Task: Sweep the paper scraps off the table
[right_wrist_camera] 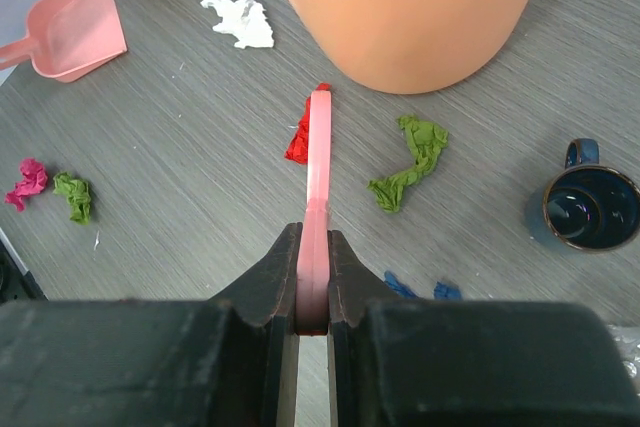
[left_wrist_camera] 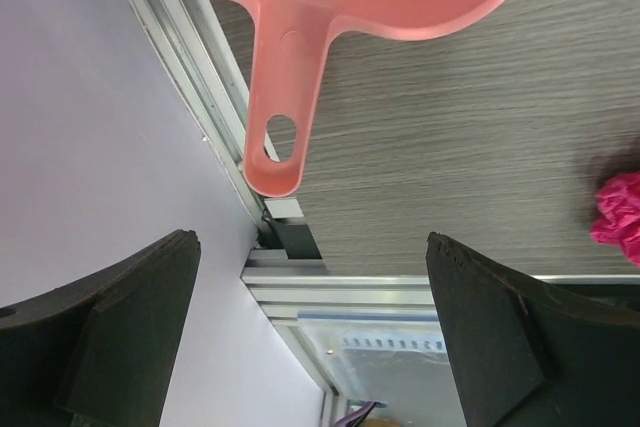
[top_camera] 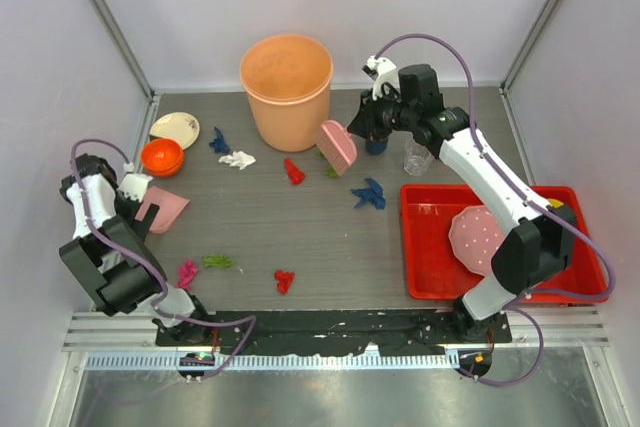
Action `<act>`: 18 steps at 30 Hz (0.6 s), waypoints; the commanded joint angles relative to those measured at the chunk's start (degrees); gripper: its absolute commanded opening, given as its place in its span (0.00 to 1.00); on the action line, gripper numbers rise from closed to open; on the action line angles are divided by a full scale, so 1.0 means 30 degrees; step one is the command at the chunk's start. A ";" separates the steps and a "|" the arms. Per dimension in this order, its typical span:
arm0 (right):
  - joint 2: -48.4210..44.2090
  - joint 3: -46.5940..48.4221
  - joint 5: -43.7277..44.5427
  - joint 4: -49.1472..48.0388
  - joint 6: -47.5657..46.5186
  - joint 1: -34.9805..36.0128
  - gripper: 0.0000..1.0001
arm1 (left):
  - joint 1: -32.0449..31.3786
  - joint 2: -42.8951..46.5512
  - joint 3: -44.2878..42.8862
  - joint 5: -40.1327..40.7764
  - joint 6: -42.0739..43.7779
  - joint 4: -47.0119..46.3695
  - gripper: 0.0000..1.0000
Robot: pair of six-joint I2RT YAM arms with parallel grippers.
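Right claw [right_wrist_camera: 313, 275] gripped a pink brush [top_camera: 337, 146] near the far edge of the bench [top_camera: 300, 232]; left claw [left_wrist_camera: 312, 332] gaped over the dustpan [left_wrist_camera: 285, 67] at the left edge; paper scraps [top_camera: 284, 280] dotted the middle.

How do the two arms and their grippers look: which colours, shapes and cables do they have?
Both the left arm and the right arm have white shells on the links and black joints. A thin purple cable runs in loose loops along each arm. The left gripper and the right gripper each have two flat, matte black fingers with slanted tips.
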State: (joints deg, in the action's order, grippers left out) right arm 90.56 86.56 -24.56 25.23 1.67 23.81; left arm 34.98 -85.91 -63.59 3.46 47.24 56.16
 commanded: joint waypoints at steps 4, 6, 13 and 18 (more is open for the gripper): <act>-0.1038 0.0940 0.0362 -0.0151 0.0029 0.0761 0.01 | 0.0849 -0.2209 -0.0507 0.0162 0.2973 -0.1725 1.00; -0.0980 0.1086 0.0828 0.0055 -0.0088 0.1026 0.01 | 0.0849 -0.3290 -0.1153 -0.0186 0.2973 -0.1583 0.99; -0.0774 0.1408 0.1417 0.0992 -0.0146 0.2403 0.01 | 0.0849 -0.5287 -0.2328 -0.0539 0.3412 -0.0674 0.87; -0.0715 0.1877 0.1945 0.1315 -0.0176 0.2813 0.01 | 0.0849 -0.5757 -0.2064 -0.1096 0.3238 -0.0674 0.68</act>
State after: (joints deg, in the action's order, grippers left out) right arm 90.45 88.27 -20.51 29.39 1.56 31.53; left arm 37.04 -102.37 -68.88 2.42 56.23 53.47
